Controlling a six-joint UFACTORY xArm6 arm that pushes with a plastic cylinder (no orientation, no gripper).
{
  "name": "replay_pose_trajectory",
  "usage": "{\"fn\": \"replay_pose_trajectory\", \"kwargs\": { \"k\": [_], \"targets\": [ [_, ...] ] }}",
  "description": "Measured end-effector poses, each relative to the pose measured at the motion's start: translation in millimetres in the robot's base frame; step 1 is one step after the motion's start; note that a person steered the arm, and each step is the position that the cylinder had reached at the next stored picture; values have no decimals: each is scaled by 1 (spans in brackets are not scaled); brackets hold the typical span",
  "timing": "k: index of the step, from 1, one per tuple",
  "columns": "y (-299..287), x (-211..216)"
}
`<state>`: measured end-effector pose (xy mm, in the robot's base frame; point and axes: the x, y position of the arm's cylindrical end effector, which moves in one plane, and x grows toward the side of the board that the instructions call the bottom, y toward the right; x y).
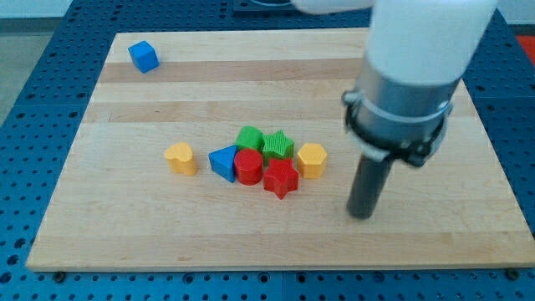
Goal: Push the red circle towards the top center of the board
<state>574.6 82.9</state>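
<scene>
The red circle (247, 165) stands in a tight cluster near the board's middle. A blue triangle (223, 160) touches its left side, a green block (249, 138) and a green star (278, 145) sit just above it, and a red star (281, 177) sits at its lower right. A yellow hexagon (312, 160) is at the cluster's right end. My tip (361, 214) rests on the board to the right of and below the cluster, apart from every block.
A yellow heart-shaped block (180, 157) lies to the left of the cluster. A blue cube (143, 56) sits near the board's top left corner. The wooden board (100, 209) lies on a blue perforated table. The arm's white body covers the board's top right.
</scene>
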Motion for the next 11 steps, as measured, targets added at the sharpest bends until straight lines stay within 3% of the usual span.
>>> {"fn": "replay_pose_trajectory", "kwargs": {
  "k": [1, 5, 6, 7, 10, 11],
  "targets": [
    [-40, 20],
    [-133, 6],
    [-136, -31],
    [-130, -106],
    [-129, -58],
    [-129, -86]
  ]
}}
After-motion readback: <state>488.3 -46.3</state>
